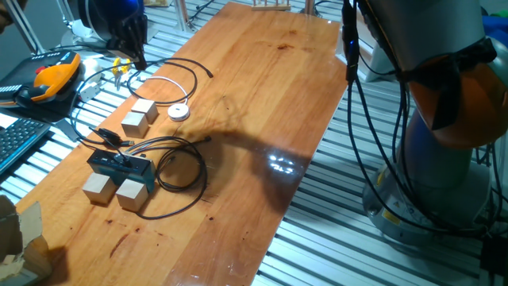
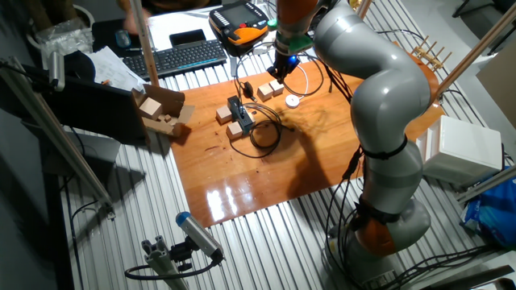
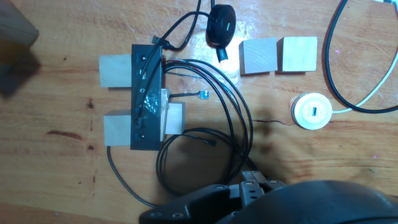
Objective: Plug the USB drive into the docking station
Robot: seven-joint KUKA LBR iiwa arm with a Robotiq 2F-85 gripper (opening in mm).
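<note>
The docking station is a flat dark box lying between two pale wooden cubes, with thin black cables looping from it; it also shows in one fixed view and the other fixed view. The USB drive is a small black oblong lying on the table just beyond the dock's end, beside two more cubes; it shows in one fixed view too. My gripper hangs empty high above the table, well above both. Its dark body fills the bottom of the hand view; the finger gap is unclear.
A round white puck on a white cable lies right of the cubes. A looped black cable lies beside the dock. An orange pendant and a keyboard lie off the table's left. A cardboard box stands at one end.
</note>
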